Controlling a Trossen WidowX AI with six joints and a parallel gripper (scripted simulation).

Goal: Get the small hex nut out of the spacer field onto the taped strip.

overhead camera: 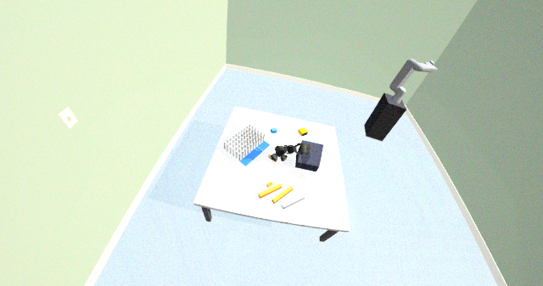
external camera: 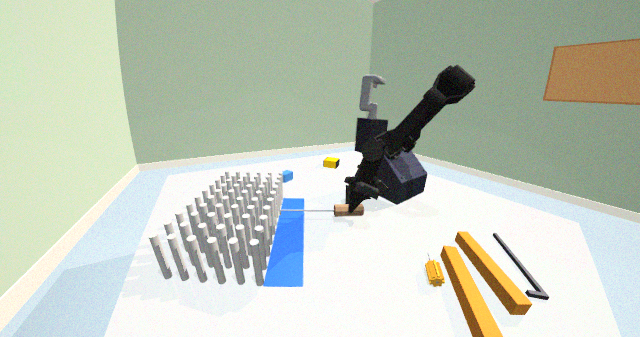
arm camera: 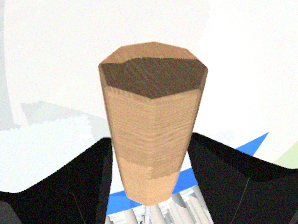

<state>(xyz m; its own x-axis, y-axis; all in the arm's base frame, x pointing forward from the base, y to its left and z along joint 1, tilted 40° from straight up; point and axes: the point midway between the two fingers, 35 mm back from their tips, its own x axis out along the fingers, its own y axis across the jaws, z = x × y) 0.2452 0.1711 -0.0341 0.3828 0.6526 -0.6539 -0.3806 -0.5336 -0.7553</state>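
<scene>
My gripper (external camera: 355, 206) (overhead camera: 277, 154) is shut on the wooden handle (external camera: 347, 209) (arm camera: 153, 129) of a hook tool, held low near the table. The tool's thin wire (external camera: 307, 210) runs level across the blue taped strip (external camera: 287, 249) (overhead camera: 254, 154) (arm camera: 248, 148), and its tip is near the back corner of the standing grey spacers (external camera: 225, 217) (overhead camera: 242, 142) (arm camera: 174, 221). All the spacers I can see stand upright. The hex nut is not visible in any view. In the wrist view the handle fills the middle between my black fingers.
The arm's dark base box (external camera: 406, 177) (overhead camera: 310, 155) sits right of the strip. Two yellow bars (external camera: 492, 273) (external camera: 467, 292) (overhead camera: 270, 190), a black L-shaped rod (external camera: 520, 268) and a small yellow tool (external camera: 434, 272) lie at the front right. A yellow block (external camera: 331, 162) (overhead camera: 302, 131) and a blue block (external camera: 287, 175) (overhead camera: 273, 130) lie at the back.
</scene>
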